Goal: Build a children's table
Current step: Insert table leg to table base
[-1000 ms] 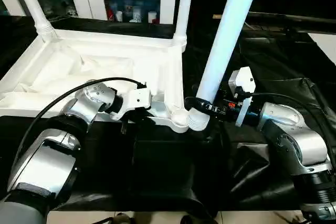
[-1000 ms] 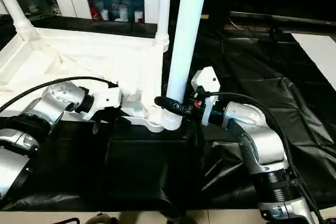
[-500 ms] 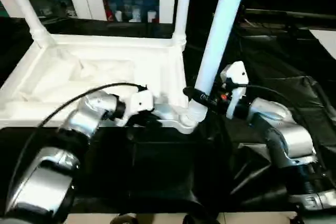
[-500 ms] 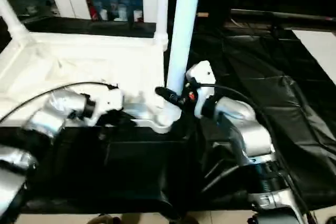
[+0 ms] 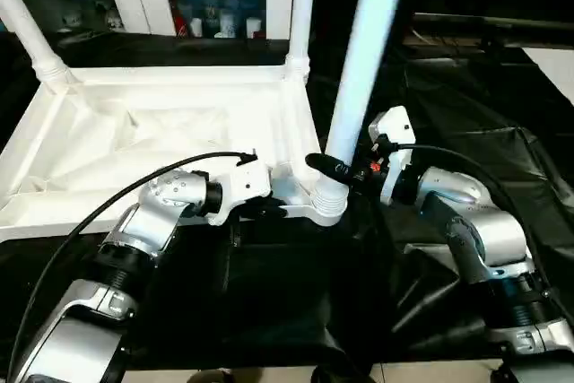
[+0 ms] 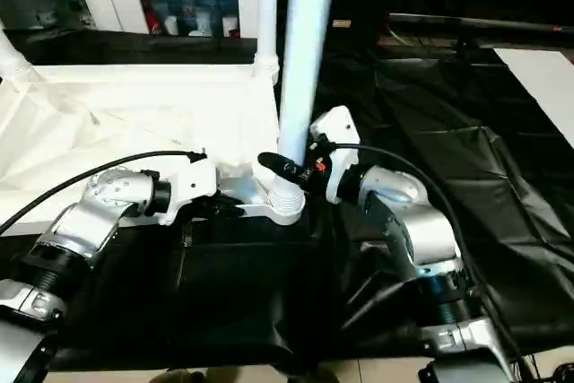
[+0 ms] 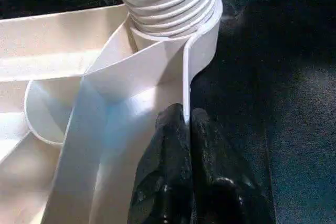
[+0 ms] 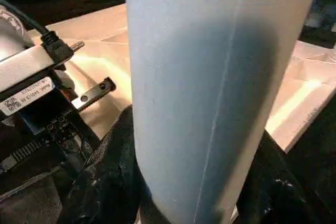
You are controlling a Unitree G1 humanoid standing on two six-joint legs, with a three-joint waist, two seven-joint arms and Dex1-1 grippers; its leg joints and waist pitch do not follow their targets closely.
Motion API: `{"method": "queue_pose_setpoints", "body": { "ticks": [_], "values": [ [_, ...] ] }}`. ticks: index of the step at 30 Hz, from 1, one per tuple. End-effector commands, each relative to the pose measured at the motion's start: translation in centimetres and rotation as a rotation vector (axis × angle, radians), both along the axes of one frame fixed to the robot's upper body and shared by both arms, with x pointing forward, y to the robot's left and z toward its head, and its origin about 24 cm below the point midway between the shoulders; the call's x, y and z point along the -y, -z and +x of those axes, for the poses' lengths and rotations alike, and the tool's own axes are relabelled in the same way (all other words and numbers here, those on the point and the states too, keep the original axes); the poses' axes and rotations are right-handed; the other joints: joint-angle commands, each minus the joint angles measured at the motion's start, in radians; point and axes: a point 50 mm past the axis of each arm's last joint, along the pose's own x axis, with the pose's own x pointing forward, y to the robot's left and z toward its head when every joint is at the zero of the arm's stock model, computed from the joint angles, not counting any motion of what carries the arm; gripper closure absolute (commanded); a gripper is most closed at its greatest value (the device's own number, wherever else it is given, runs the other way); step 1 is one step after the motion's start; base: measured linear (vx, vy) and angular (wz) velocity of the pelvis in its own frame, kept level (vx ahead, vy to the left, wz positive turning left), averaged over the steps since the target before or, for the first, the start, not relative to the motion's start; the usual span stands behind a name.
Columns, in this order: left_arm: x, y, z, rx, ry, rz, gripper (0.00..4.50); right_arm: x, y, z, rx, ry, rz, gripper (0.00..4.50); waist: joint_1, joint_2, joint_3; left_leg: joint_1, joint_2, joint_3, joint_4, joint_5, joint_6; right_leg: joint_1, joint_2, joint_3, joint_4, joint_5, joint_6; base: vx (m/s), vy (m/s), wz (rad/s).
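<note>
The upturned tabletop lies on black sheeting. A leg (standing in the near corner socket) is clasped by the right gripper; the rim is pinched by the closed left gripper.

Head pair: looking down over my forearms, both sharing the tabletop.
Left wrist: hard against the tabletop's corner socket.
Right wrist: pressed close to the leg above it.

right gripper clamps leg | leg upright in tabletop corner socket
</note>
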Motion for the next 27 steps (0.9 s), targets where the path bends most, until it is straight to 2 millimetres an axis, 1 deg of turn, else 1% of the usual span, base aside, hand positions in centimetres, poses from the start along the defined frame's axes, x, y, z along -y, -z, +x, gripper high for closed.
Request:
{"method": "queue_pose_setpoints", "body": {
  "ticks": [1,2,3,5,6,8,9,10,11,13,15,16,19,20,22,23,24,25,26,27],
  "values": [
    [0.0,2.6,-1.3,-0.105,0.012,0.043,4.50,0.6,1.6,0.2,-0.061,0.025,-0.042,2.70,-0.005,-0.004,-0.039,0.007,0.065,-0.025,-0.076,-0.082,0.073,0.041,-0.083,0.049,-0.070,-0.116,-0.253,0.000,0.000,0.00],
    [0.0,2.6,-1.3,-0.107,0.015,0.042,4.50,0.6,1.7,0.2,-0.065,0.027,-0.039,2.70,-0.005,-0.005,-0.036,0.008,0.066,-0.026,-0.078,-0.106,0.064,0.039,-0.084,0.049,-0.074,-0.150,-0.249,0.000,0.000,0.00],
    [0.1,2.6,-1.4,-0.108,0.016,0.043,4.50,0.6,1.7,0.2,-0.068,0.029,-0.036,2.70,-0.005,-0.005,-0.036,0.008,0.066,-0.026,-0.079,-0.114,0.059,0.039,-0.084,0.049,-0.075,-0.164,-0.246,0.000,0.000,0.00],
    [0.2,2.5,-1.5,-0.108,0.013,0.041,4.50,0.7,1.7,0.4,-0.090,0.053,0.022,2.70,-0.008,-0.005,-0.034,0.008,0.069,-0.029,-0.083,-0.137,0.045,0.038,-0.085,0.050,-0.078,-0.201,-0.238,0.000,0.000,0.00],
    [0.2,2.5,-1.5,-0.108,0.012,0.041,4.50,0.7,1.7,0.5,-0.097,0.061,0.041,2.70,-0.008,-0.005,-0.035,0.009,0.069,-0.029,-0.084,-0.139,0.042,0.038,-0.086,0.050,-0.078,-0.203,-0.237,0.000,0.000,0.00],
    [0.3,2.5,-1.6,-0.107,0.010,0.041,4.50,0.9,1.7,0.6,-0.111,0.072,0.067,2.70,-0.009,-0.004,-0.035,0.010,0.069,-0.028,-0.084,-0.130,0.042,0.037,-0.084,0.051,-0.078,-0.184,-0.243,0.000,0.000,0.00],
    [0.3,2.5,-1.5,-0.105,0.008,0.041,4.50,1.1,1.8,0.5,-0.120,0.078,0.084,2.70,-0.008,-0.005,-0.037,0.009,0.068,-0.026,-0.083,-0.102,0.049,0.039,-0.082,0.050,-0.073,-0.134,-0.249,0.000,0.000,0.00],
    [0.2,2.4,-1.5,-0.102,0.000,0.034,4.50,1.5,1.9,0.5,-0.131,0.089,0.108,2.70,-0.009,-0.007,-0.036,0.009,0.068,-0.026,-0.083,-0.096,0.053,0.041,-0.083,0.050,-0.072,-0.121,-0.252,0.000,0.000,0.00],
    [0.1,2.3,-1.5,-0.099,-0.009,0.025,4.50,1.9,2.0,0.4,-0.143,0.100,0.137,2.70,-0.007,-0.005,-0.037,0.009,0.067,-0.025,-0.081,-0.085,0.059,0.041,-0.083,0.051,-0.071,-0.102,-0.258,0.000,0.000,0.00],
    [0.0,2.3,-1.5,-0.095,-0.015,0.024,4.50,2.3,2.2,0.3,-0.150,0.113,0.161,2.70,-0.005,-0.006,-0.037,0.008,0.067,-0.024,-0.081,-0.078,0.066,0.042,-0.083,0.050,-0.070,-0.089,-0.265,0.000,0.000,0.00],
    [-0.2,2.2,-1.4,-0.094,-0.020,0.025,4.50,2.5,2.4,0.1,-0.153,0.117,0.172,2.70,-0.004,-0.007,-0.036,0.008,0.067,-0.024,-0.082,-0.080,0.068,0.042,-0.083,0.050,-0.071,-0.097,-0.264,0.000,0.000,0.00],
    [-0.3,2.2,-1.4,-0.094,-0.022,0.026,4.50,2.6,2.5,0.0,-0.152,0.117,0.172,2.70,-0.004,-0.005,-0.035,0.008,0.069,-0.025,-0.083,-0.090,0.065,0.041,-0.085,0.049,-0.074,-0.114,-0.262,0.000,0.000,0.00],
    [-0.5,2.1,-1.4,-0.087,-0.036,0.026,4.50,2.7,2.8,-0.4,-0.150,0.117,0.188,2.70,-0.005,-0.005,-0.032,0.008,0.069,-0.026,-0.087,-0.121,0.051,0.039,-0.085,0.050,-0.080,-0.173,-0.249,0.000,0.000,0.00],
    [-0.6,2.1,-1.3,-0.077,-0.048,0.025,4.50,2.7,3.0,-0.7,-0.140,0.125,0.191,2.70,-0.003,-0.001,-0.033,0.010,0.070,-0.027,-0.088,-0.128,0.046,0.038,-0.086,0.051,-0.081,-0.184,-0.244,0.000,0.000,0.00],
    [-0.7,2.0,-1.2,-0.069,-0.062,0.022,4.50,2.8,3.4,-1.1,-0.118,0.142,0.185,2.70,-0.001,-0.003,-0.036,0.009,0.071,-0.026,-0.087,-0.113,0.047,0.039,-0.086,0.051,-0.078,-0.152,-0.244,0.000,0.000,0.00],
    [-0.7,2.0,-1.2,-0.069,-0.063,0.021,4.50,2.9,3.4,-1.2,-0.116,0.145,0.185,2.70,-0.002,-0.003,-0.037,0.009,0.070,-0.026,-0.087,-0.097,0.051,0.040,-0.085,0.050,-0.075,-0.120,-0.246,0.000,0.000,0.00],
    [-0.7,1.9,-1.2,-0.069,-0.066,0.020,4.50,2.9,3.7,-1.6,-0.102,0.162,0.189,2.70,-0.001,-0.003,-0.038,0.007,0.069,-0.026,-0.087,-0.088,0.054,0.042,-0.084,0.050,-0.074,-0.106,-0.246,0.000,0.000,0.00],
    [-0.8,1.9,-1.1,-0.069,-0.068,0.022,4.50,2.8,3.8,-2.0,-0.089,0.169,0.190,2.70,0.001,-0.002,-0.038,0.008,0.069,-0.025,-0.086,-0.078,0.058,0.041,-0.085,0.050,-0.073,-0.086,-0.248,0.000,0.000,0.00],
    [-0.8,1.9,-1.1,-0.068,-0.069,0.022,4.50,2.7,3.8,-2.1,-0.086,0.171,0.193,2.70,0.001,0.000,-0.036,0.008,0.069,-0.025,-0.088,-0.087,0.059,0.040,-0.084,0.049,-0.076,-0.089,-0.250,0.000,0.000,0.00],
    [-0.8,1.9,-1.1,-0.068,-0.069,0.022,4.50,2.7,3.8,-2.1,-0.086,0.171,0.193,2.70,-0.001,-0.002,-0.036,0.007,0.069,-0.026,-0.089,-0.095,0.058,0.041,-0.083,0.048,-0.076,-0.100,-0.250,0.000,0.000,0.00]
  ]
}}
